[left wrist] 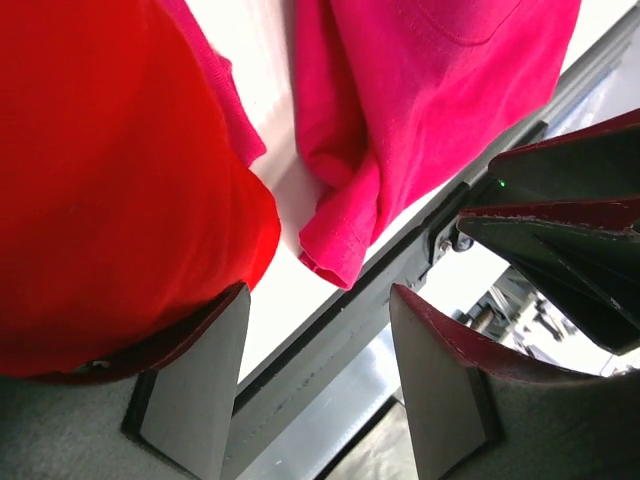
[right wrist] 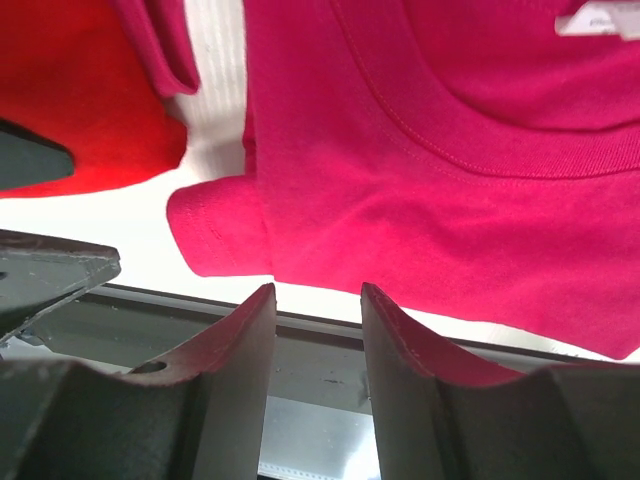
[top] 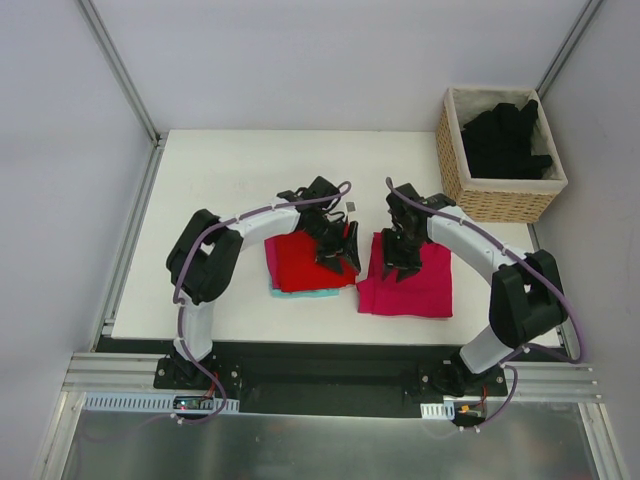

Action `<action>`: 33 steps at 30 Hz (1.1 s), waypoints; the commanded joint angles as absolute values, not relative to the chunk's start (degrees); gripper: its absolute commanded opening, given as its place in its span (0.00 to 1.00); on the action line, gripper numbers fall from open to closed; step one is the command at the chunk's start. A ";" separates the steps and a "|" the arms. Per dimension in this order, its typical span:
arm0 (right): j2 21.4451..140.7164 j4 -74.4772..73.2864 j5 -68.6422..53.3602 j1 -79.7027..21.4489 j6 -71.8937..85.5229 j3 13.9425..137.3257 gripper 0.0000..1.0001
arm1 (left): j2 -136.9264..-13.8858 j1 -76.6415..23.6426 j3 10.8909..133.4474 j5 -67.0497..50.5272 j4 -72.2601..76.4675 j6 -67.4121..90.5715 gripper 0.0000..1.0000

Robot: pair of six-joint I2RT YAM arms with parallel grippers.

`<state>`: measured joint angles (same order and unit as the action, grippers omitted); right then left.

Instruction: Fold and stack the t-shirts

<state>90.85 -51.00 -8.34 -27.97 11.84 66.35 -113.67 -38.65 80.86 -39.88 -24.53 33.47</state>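
Observation:
A folded red t-shirt [top: 303, 262] lies on a small stack left of centre, with pink and teal cloth edges showing under it. A folded magenta-pink t-shirt [top: 412, 285] lies to its right; its white label [right wrist: 598, 20] shows in the right wrist view. My left gripper [top: 337, 252] hovers over the red shirt's right edge, open and empty [left wrist: 315, 335]; the red shirt [left wrist: 110, 180] and the magenta shirt [left wrist: 420, 90] are in its view. My right gripper [top: 401, 264] is over the magenta shirt's left edge, open and empty [right wrist: 317, 300], above the magenta shirt [right wrist: 450, 190]. Black t-shirts [top: 503, 140] fill the basket.
The wicker basket [top: 497, 200] stands at the table's back right corner. The table's front edge and a metal rail run just below both shirts.

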 commanded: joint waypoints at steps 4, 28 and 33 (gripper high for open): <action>91.67 -52.82 -8.44 -28.04 10.20 69.44 0.42 | -106.44 -35.60 84.38 -36.82 -25.84 33.22 0.54; 89.83 -56.24 -7.82 -25.31 7.12 70.57 0.40 | -119.09 -27.95 74.63 -32.69 -25.84 35.59 0.00; 88.25 -57.04 -7.30 -24.35 6.94 70.05 0.40 | -120.84 -27.42 71.81 -35.67 -25.75 38.76 0.00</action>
<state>91.37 -54.04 -8.14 -25.19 7.81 68.47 -116.14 -27.66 76.18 -37.91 -21.32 36.82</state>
